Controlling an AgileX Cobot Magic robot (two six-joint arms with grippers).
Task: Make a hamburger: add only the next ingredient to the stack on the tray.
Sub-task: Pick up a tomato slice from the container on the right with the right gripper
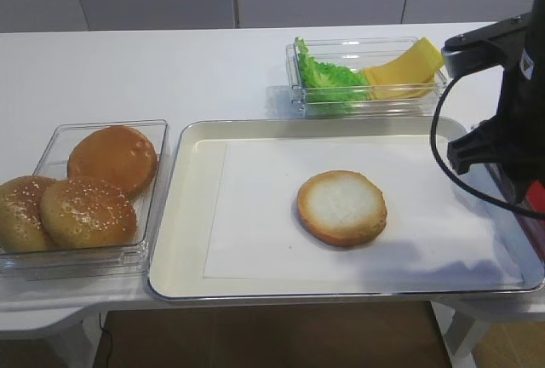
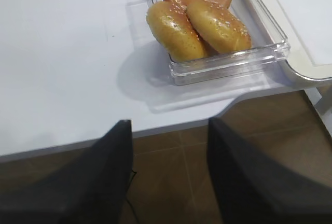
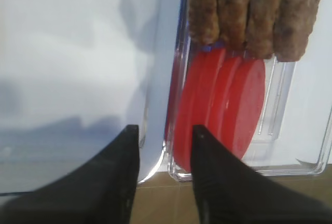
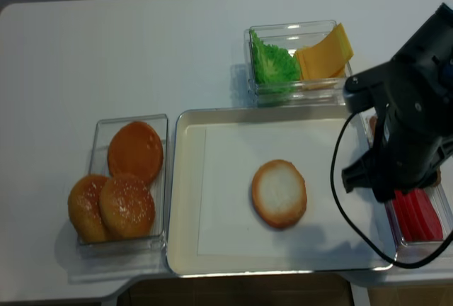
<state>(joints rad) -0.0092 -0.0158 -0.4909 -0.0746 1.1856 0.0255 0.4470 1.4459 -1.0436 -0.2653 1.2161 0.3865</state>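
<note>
The stack is a single bun half (image 1: 342,207) (image 4: 279,193), pale cut face up, on the white paper of the cream tray (image 1: 192,215) (image 4: 185,200). Several red tomato slices (image 3: 223,105) (image 4: 417,215) stand on edge in a clear tub (image 3: 290,167) just right of the tray. My right gripper (image 3: 166,130) hovers open over the tray's rim and the tub's near corner. Its right finger (image 3: 207,151) overlaps the nearest slice's edge, and nothing lies between the fingers. My left gripper (image 2: 169,123) is open and empty at the table's front left edge, above the floor.
Brown patties (image 3: 254,11) lie beyond the red slices in the same tub. A tub of domed buns (image 1: 85,206) (image 2: 197,16) sits left of the tray. Behind the tray is a tub with lettuce (image 1: 328,78) and cheese (image 1: 404,68). The right arm (image 4: 407,129) hides part of the right-hand tub.
</note>
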